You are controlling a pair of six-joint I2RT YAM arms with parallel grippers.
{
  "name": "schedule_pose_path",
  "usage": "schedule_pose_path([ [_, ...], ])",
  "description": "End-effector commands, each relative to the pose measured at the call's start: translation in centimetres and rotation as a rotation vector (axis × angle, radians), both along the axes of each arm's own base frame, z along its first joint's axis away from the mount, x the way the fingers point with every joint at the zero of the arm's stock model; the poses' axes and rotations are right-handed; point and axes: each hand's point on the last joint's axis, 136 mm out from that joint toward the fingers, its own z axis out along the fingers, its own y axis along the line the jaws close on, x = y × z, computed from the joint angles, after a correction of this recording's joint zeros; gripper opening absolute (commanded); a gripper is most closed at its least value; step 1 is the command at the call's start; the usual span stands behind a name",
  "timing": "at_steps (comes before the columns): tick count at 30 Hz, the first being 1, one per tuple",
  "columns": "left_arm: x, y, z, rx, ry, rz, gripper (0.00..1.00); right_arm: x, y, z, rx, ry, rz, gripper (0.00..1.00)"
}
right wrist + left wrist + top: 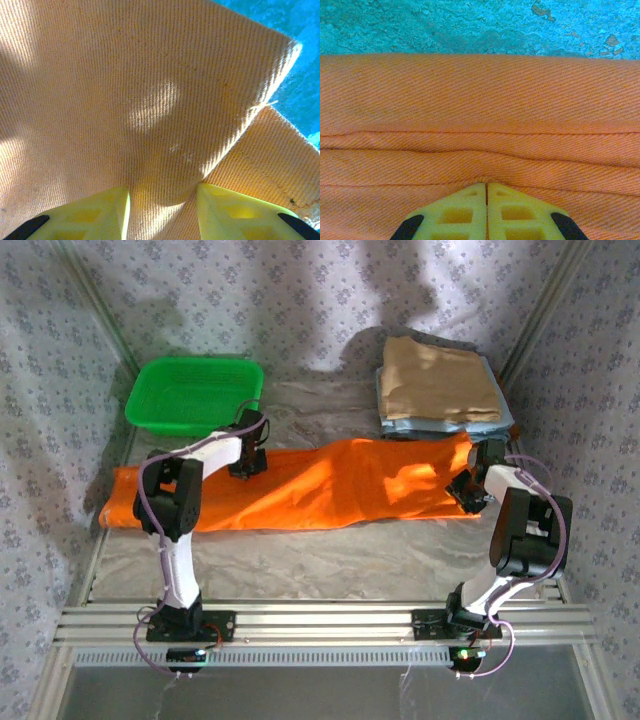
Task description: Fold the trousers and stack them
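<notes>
Trousers (320, 485) | left gripper (486, 186) pinched closed on cloth; right gripper (162, 192) parted, fabric between fingers

Both arms have white link shells joined by bulky black joint housings, with a thin lilac cable looping along each. Each base sits on a black plate at 6 o'clock, showing a small green light. The left gripper (486, 187) and right gripper (162, 192) have yellow, lattice-moulded fingers with black backing.

Bright patchy sunlight, soft shadows
</notes>
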Motion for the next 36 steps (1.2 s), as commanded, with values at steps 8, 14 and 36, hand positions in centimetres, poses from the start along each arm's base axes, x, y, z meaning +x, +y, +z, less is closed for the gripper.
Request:
schedule_pose_path([
  [8,-0.6,0.7,2.2,0.005,-0.016,0.004,0.00,0.0,0.0,0.5,-0.033,-0.002,0.019,0.41],
  [14,-0.6,0.8,3.1,0.007,-0.052,0.009,0.00,-0.1,0.0,0.5,-0.039,-0.001,0.022,0.40],
  [36,4.2,3.0,11.3,0.021,-0.302,0.054,0.00,-0.3,-0.3,-0.7,-0.034,0.037,0.009,0.40],
])
